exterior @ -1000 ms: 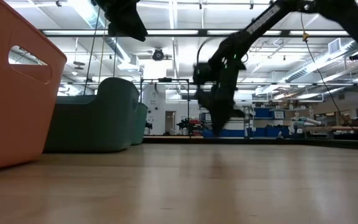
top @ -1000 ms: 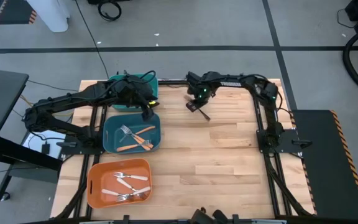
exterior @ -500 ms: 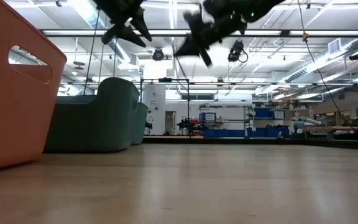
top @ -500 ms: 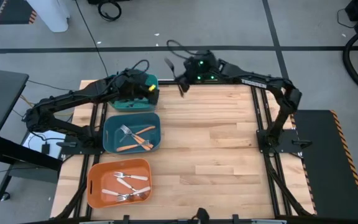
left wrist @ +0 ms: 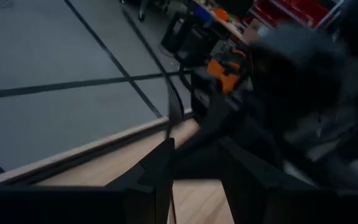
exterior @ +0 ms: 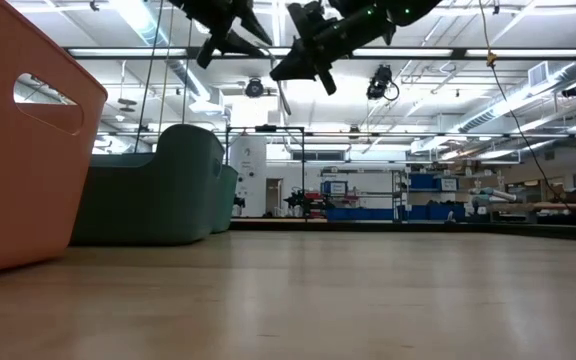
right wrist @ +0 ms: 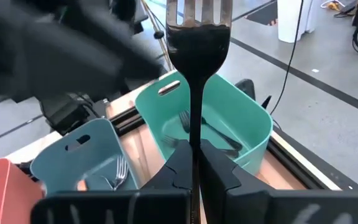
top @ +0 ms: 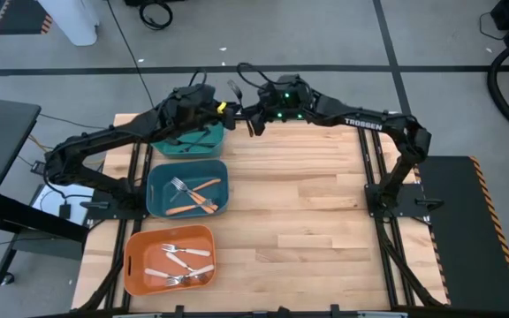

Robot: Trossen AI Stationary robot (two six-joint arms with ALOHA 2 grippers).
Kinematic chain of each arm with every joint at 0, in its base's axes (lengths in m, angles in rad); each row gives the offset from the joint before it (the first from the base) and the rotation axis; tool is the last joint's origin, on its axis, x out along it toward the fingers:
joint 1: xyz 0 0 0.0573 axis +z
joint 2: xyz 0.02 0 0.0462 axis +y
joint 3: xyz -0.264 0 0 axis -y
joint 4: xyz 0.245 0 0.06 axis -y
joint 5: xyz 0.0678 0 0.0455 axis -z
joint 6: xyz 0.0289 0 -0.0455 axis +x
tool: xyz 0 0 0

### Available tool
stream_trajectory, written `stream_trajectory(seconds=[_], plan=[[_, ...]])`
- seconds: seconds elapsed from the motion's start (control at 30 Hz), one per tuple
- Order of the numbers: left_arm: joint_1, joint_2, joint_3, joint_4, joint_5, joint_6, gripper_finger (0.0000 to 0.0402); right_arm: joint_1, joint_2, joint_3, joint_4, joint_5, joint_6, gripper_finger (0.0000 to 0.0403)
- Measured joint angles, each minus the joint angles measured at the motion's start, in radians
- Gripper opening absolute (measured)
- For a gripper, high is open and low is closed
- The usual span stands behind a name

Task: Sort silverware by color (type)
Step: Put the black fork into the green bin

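You were working in a large robotics lab or workshop hall; beyond your wooden tabletop (top: 307,212) ran long ceiling light strips (exterior: 298,52) and exposed ducts (exterior: 543,75); shelving with blue bins (exterior: 448,182) lined the far wall; the grey floor (top: 325,35) carried dark tape lines.

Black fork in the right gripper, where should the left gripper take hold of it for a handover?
The black fork sticks out of the right gripper, which is shut on its lower handle, with the tines pointing away. Probably best: the open left gripper comes from the side and closes across the bare, slim handle between the tines and those fingers.
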Motion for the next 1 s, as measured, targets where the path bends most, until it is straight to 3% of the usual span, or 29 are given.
stream_trajectory(seconds=[0.57, 0.7, 0.87, 1.0], plan=[[0.046, 0.008, 0.000, -0.014, 0.008, 0.028, 0.0127, 0.061, 0.000, 0.000, -0.011, 0.028, 0.003, 0.0014], [0.048, 0.008, 0.000, -0.010, 0.007, 0.106, 0.0097, 0.060, 0.000, 0.000, -0.013, 0.024, 0.003, 0.0014], [0.047, 0.008, 0.001, 0.000, 0.023, 0.177, 0.0019, 0.058, 0.000, 0.000, -0.017, 0.025, 0.002, 0.0015], [0.046, 0.006, 0.002, 0.000, 0.025, 0.226, 0.0014, 0.059, 0.000, 0.000, -0.009, 0.023, -0.006, 0.0025]])
